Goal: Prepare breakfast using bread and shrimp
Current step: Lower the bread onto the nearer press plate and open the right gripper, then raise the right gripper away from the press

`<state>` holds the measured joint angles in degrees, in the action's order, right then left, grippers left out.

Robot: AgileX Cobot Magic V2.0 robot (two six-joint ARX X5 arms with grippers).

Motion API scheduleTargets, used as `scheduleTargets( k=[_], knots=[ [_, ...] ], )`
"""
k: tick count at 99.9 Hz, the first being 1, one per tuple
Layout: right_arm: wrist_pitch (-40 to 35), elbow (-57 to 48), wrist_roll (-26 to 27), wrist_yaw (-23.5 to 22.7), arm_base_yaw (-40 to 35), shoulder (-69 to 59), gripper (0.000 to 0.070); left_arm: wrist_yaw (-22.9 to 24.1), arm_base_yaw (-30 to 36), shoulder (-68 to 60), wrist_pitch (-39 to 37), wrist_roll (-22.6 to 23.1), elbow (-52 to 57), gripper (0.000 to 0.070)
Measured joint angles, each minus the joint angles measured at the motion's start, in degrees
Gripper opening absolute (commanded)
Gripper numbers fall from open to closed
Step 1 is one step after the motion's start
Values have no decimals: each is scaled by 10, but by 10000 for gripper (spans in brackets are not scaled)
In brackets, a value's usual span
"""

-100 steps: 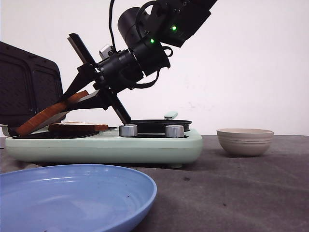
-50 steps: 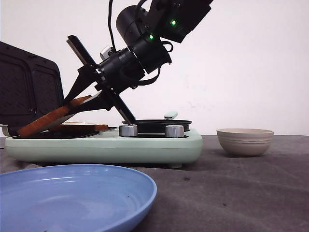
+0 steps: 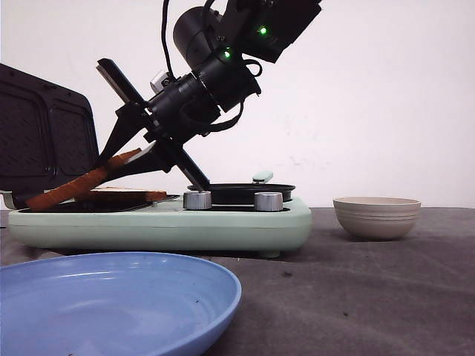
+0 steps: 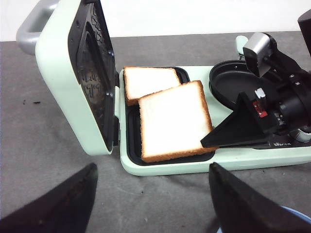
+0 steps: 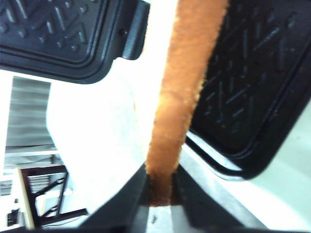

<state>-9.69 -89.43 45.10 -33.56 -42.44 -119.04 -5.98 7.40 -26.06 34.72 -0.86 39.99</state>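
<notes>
Over the sandwich maker [image 3: 159, 222], the right tool [image 3: 111, 162] pinches 1 tilted bread slice [image 4: 174, 120]; the left tool [image 4: 150, 199] gapes wide.

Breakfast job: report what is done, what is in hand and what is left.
Done: the sandwich maker is open and one bread slice lies flat on its plate. In hand: the right tool grips the second slice by its edge, tilted, its far edge on the plate, overlapping the first. The left tool is open and holds nothing. Left: no shrimp shows on the bread, and the blue plate holds no food.
</notes>
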Motion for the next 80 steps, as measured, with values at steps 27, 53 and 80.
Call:
scheduleTargets(
  k=[27, 53, 80],
  knots=[
    [-8, 0, -21, 9, 0, 1, 457, 0, 0, 0, 0, 0, 0, 401],
    [-69, -24, -53, 39, 0, 1, 485, 0, 0, 0, 0, 0, 0, 401],
    [-143, -91, -114, 66, 1, 1, 485, 0, 0, 0, 0, 0, 0, 401]
  ],
)
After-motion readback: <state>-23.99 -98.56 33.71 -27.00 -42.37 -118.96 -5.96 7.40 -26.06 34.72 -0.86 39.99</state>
